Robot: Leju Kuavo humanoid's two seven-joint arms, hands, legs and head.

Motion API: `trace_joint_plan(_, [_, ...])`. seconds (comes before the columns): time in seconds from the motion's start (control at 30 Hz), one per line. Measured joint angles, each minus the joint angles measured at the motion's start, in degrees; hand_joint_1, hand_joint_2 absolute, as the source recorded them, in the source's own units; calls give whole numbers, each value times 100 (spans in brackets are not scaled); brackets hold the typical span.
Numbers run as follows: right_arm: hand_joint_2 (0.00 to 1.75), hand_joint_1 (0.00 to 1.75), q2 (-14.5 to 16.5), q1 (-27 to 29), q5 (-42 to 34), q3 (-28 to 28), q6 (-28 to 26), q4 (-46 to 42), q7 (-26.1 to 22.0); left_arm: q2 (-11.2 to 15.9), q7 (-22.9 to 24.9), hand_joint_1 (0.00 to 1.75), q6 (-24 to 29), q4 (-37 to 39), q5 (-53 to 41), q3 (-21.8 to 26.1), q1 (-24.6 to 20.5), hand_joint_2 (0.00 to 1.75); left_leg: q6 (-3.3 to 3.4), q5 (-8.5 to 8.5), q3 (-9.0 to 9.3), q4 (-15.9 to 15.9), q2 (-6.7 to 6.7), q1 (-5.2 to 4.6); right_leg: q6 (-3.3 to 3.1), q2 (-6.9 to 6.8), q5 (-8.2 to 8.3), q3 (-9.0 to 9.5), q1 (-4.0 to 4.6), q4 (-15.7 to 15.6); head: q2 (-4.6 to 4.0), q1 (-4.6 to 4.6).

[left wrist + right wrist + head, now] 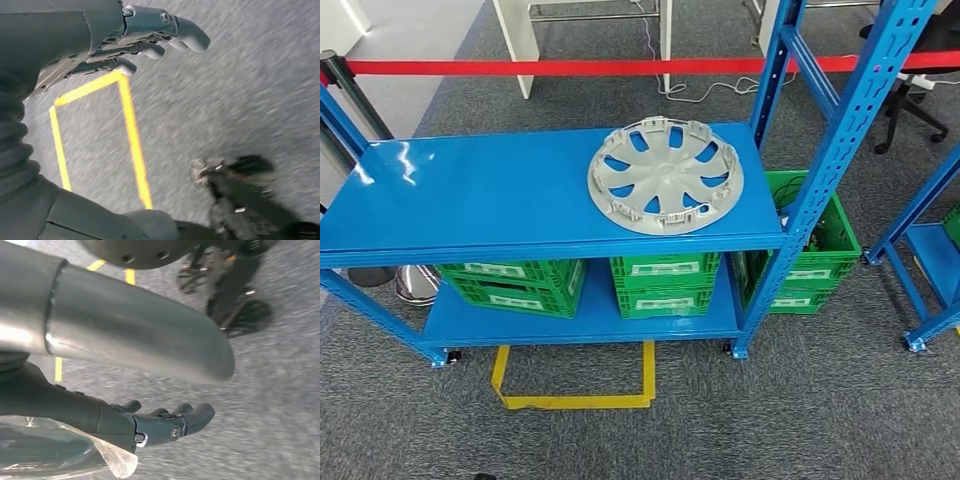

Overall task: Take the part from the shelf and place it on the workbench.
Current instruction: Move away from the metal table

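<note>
The hubcap lies flat on the shelf, untouched. Both hands, left and right, hang empty, fingers loosely extended. Judged step: approach; next, reaching up to grasp its rim.

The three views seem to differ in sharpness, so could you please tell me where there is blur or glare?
Head view: sharp, with white glare patches on the shelf; the wheel cover is crisp. Left wrist view: carpet streaked with motion blur, the left hand sharper. Right wrist view: blurred floor, a bright sheen on the large grey tube above the right hand.
</note>
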Motion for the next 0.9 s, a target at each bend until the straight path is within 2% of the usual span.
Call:
trace_joint_plan(0.03, [0,0,-16,-36,-95,106,2,-78,-2,14,2,0,-33,34,75,-80,85,175,12,123,47,-110,-2,0,1,6,-1,7,2,1,0,-1])
trace_joint_plan(0.1, [0,0,-47,-125,-274,310,6,-250,-7,44,6,0,-94,116,219,-233,246,175,57,535,375,-846,-8,-1,12,20,-8,24,4,1,0,-1])
trace_joint_plan(0.17, [0,0,-82,-209,-456,517,11,-404,-13,74,8,0,-156,191,365,-386,374,175,101,765,666,-1502,-16,-16,56,20,-28,6,26,14,0,3])
trace_joint_plan(0.2, [0,0,-102,-236,-561,632,17,-464,-14,95,9,0,-189,215,444,-473,426,175,121,780,721,-1634,-22,-26,86,15,-36,-14,33,16,0,4])
trace_joint_plan(0.3, [0,0,-174,-213,-885,989,43,-536,-15,150,14,0,-295,230,690,-745,507,175,203,786,729,-1684,-20,-28,181,6,-76,-44,28,31,0,7])
trace_joint_plan(0.33, [0,0,-193,-164,-986,1097,50,-533,-15,163,16,0,-329,214,768,-831,494,175,239,804,729,-1708,-13,-18,207,9,-162,-88,25,136,0,12])
trace_joint_plan(0.37, [0,0,-209,-98,-1086,1202,56,-512,-15,177,16,0,-362,178,845,-915,459,175,271,820,725,-1731,-5,-5,229,13,-314,-190,23,363,0,15])
trace_joint_plan(0.43, [0,0,-225,64,-1255,1382,67,-420,-13,204,16,0,-420,58,976,-1056,350,175,303,825,710,-1738,4,-4,257,15,-714,-543,10,1100,0,18])
trace_joint_plan(0.47, [44,0,-233,157,-1324,1455,71,-349,-11,216,16,0,-442,-20,1032,-1113,283,175,307,824,708,-1737,6,-8,269,15,-848,-717,5,1445,0,16])
trace_joint_plan(0.5, [87,0,-244,260,-1379,1512,72,-272,-9,226,16,0,-461,-98,1073,-1160,210,175,306,821,711,-1736,8,-11,278,14,-868,-812,1,1622,0,15])
trace_joint_plan(0.53, [131,0,-257,368,-1431,1565,73,-184,-7,233,16,0,-478,-192,1112,-1201,135,175,301,817,719,-1735,9,-11,284,12,-772,-802,-2,1579,0,16])
trace_joint_plan(0.57, [175,0,-276,476,-1478,1616,73,-89,-8,237,16,0,-494,-300,1147,-1246,57,175,290,809,733,-1734,9,-9,286,6,-576,-676,-6,1303,0,16])
trace_joint_plan(0.6, [175,0,-294,577,-1523,1665,73,7,-8,240,16,0,-512,-416,1181,-1290,-22,175,273,797,750,-1732,8,-7,284,-6,-350,-473,-12,887,0,18])
trace_joint_plan(0.67, [175,0,-328,745,-1624,1786,78,189,-8,260,16,0,-545,-637,1263,-1383,-168,175,214,763,766,-1713,3,-27,247,-25,-72,-116,-10,209,0,13])
trace_joint_plan(0.7, [175,0,-339,806,-1685,1851,80,245,-8,278,19,0,-567,-710,1316,-1432,-218,175,185,752,769,-1705,3,-38,219,-22,-32,-32,-4,70,0,9])
trace_joint_plan(0.8, [175,0,-363,834,-1879,2037,84,245,-16,320,49,0,-629,-764,1470,-1565,-197,175,127,738,798,-1720,25,-41,142,20,-28,-5,14,46,0,1])
trace_joint_plan(0.83, [175,0,-366,790,-1922,2081,84,196,-21,322,63,0,-644,-743,1501,-1599,-137,175,174,742,811,-1731,34,-40,129,34,-26,1,12,34,0,-9])
trace_joint_plan(0.9, [175,0,-371,665,-1974,2149,85,77,-34,327,85,0,-662,-677,1544,-1654,15,175,317,739,831,-1736,40,-48,122,51,-23,16,5,9,0,-35])
